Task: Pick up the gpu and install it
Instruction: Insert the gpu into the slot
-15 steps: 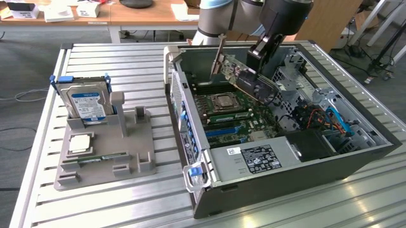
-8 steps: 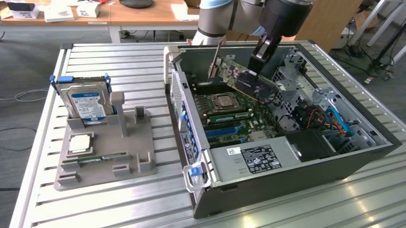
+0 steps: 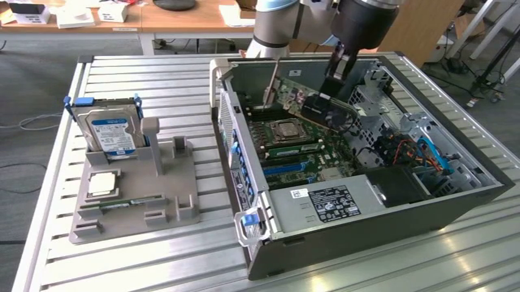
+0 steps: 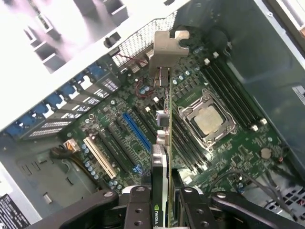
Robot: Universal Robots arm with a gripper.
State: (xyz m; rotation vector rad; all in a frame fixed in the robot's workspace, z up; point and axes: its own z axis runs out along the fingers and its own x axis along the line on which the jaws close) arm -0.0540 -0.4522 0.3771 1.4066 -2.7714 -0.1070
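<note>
My gripper [image 3: 335, 84] is inside the open computer case [image 3: 382, 234], shut on the gpu [image 3: 302, 103]. The card hangs tilted above the motherboard [image 3: 305, 161], with its grey metal bracket [image 3: 272, 82] toward the case's back wall. In the wrist view the gpu [image 4: 165, 124] shows edge-on, running from my gripper [image 4: 164, 193] out to its bracket [image 4: 167, 50]. It is held above the board, over the strip between the blue expansion slot [image 4: 136, 131] and the CPU socket [image 4: 207, 119]. Black fingers [image 4: 138, 205] press on both faces of the card.
On the slatted metal table [image 3: 162, 267], at the exterior view's left, a grey fixture [image 3: 162, 182] holds an upright hard drive [image 3: 114, 131], a square chip [image 3: 103, 182] and a slim green memory stick [image 3: 130, 201]. The case also holds a power supply [image 3: 333, 204] and cables [image 3: 406, 149].
</note>
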